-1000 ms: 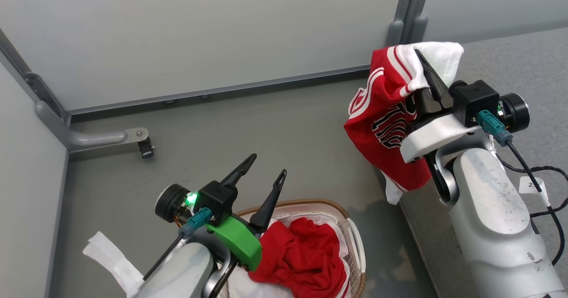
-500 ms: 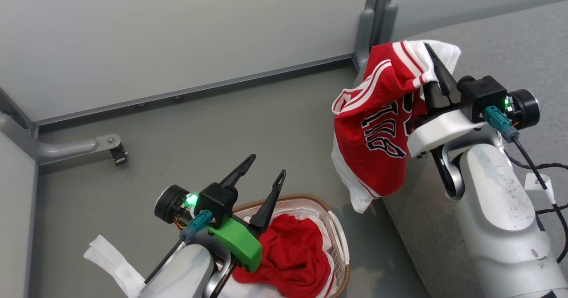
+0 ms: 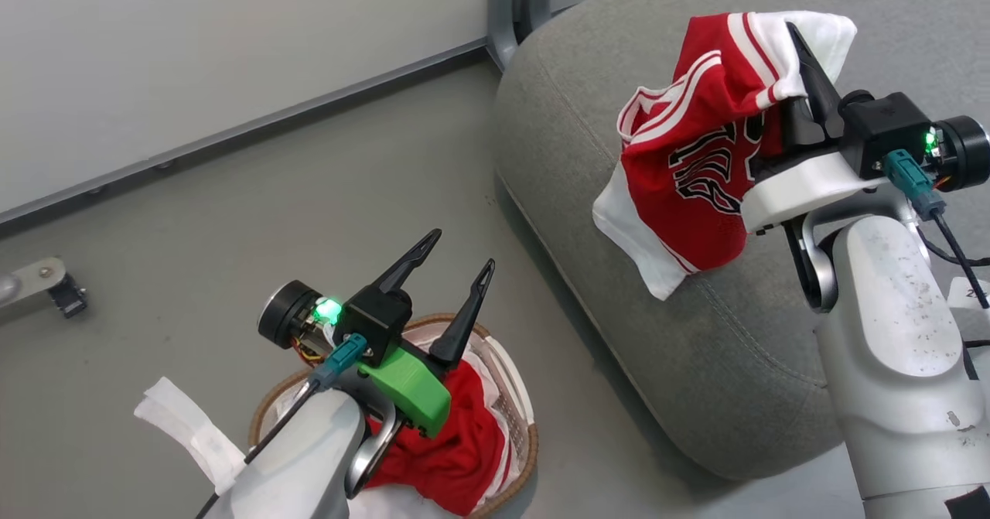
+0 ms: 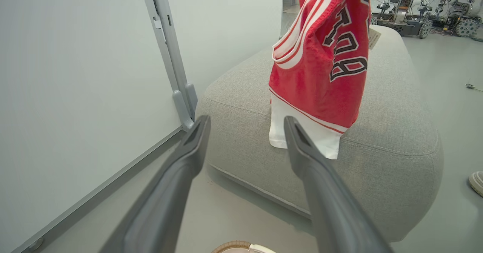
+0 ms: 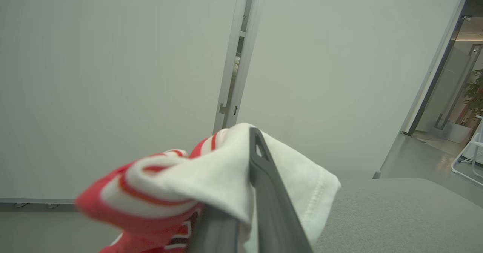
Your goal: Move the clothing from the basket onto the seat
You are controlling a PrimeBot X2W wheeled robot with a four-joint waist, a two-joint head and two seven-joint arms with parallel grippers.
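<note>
R gripper point(image 3: 797, 43) at 2 o'clock in head view, fingers pinched together on the jersey point(image 3: 696, 179). The jersey hangs over the seat point(image 3: 588, 117), near its end. Its white hem is low over the fabric; can't tell if touching. L gripper point(image 3: 461, 250) at 7 o'clock, fingers spread, empty, above the basket point(image 3: 526, 457). Red top point(image 3: 456, 457) lies in the basket. Approx. halfway, I'd say: 1st item is over the seat but not let go. Left to do: drop it, then fetch the 2nd.
</note>
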